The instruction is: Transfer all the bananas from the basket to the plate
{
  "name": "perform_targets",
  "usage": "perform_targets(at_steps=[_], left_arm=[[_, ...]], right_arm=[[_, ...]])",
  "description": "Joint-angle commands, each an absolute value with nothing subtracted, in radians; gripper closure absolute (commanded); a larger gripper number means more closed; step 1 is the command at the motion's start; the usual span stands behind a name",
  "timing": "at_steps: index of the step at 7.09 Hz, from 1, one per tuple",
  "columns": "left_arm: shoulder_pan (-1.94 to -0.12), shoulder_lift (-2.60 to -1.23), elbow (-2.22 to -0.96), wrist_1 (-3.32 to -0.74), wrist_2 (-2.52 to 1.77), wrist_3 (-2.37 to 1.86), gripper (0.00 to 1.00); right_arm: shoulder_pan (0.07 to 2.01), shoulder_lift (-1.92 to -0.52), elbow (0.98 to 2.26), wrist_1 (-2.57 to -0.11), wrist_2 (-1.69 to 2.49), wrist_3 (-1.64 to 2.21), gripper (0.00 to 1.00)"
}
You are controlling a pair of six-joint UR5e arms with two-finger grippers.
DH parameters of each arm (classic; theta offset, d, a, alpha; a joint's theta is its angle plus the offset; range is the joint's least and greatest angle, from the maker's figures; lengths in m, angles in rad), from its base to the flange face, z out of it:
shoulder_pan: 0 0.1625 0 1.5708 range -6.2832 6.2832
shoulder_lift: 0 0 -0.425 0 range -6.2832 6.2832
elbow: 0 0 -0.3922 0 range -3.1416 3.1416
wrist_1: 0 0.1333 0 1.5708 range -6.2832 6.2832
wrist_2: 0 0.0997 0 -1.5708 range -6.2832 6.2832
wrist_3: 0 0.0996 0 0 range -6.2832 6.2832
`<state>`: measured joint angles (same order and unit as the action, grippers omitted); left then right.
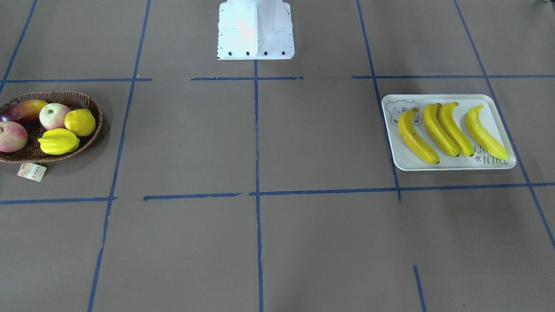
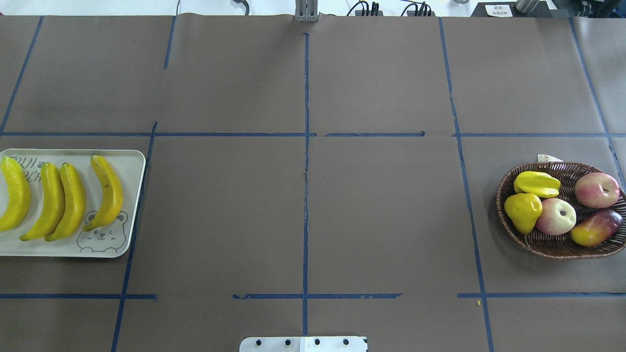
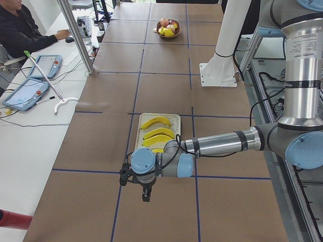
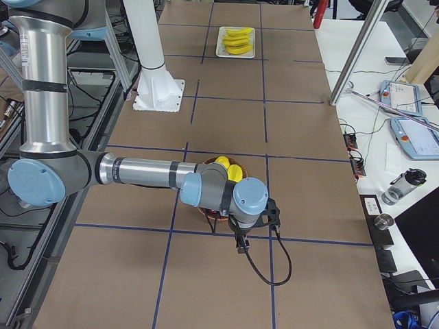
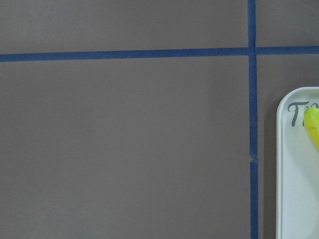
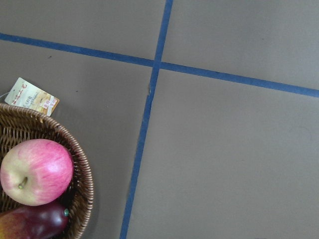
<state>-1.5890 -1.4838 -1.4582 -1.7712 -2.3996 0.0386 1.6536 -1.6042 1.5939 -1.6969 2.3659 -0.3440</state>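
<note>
A: Bananas (image 1: 412, 136) recorded bright yellow, tips dark. Plate (image 1: 457, 164) white, grey bear drawing, grey lettering.
B: Basket (image 2: 557, 252) noted dark brown, woven. Its tag (image 1: 31, 172) seemingly cream-orange; print unresolved.

Overhead and front-facing views look down from opposite counter (image 2: 391, 215) sides, sharing plate (image 2: 129, 166) and basket (image 2: 552, 247); wrist cameras sit close.

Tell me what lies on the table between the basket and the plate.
Nothing: between basket and plate the overhead view shows only bare table crossed by blue tape.
</note>
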Motion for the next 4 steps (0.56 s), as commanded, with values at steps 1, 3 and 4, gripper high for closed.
perform_targets(at_steps=[1,3,4], left_arm=[[-1.598,-1.491,-1.488,-1.761,-2.444,0.035,0.00],[-1.603,-1.491,-1.682,-1.564,-2.433,0.040,0.00],[-1.603,-1.488,-1.778,-1.466,-2.404,0.049,0.00]], right_arm=[[1.654,-1.601,1.604,-1.692,2.324,-0.321,0.00],[1.654,-1.601,1.606,-1.692,2.327,-0.321,0.00],[1.654,-1.600,1.606,-1.693,2.330,-0.319,0.00]])
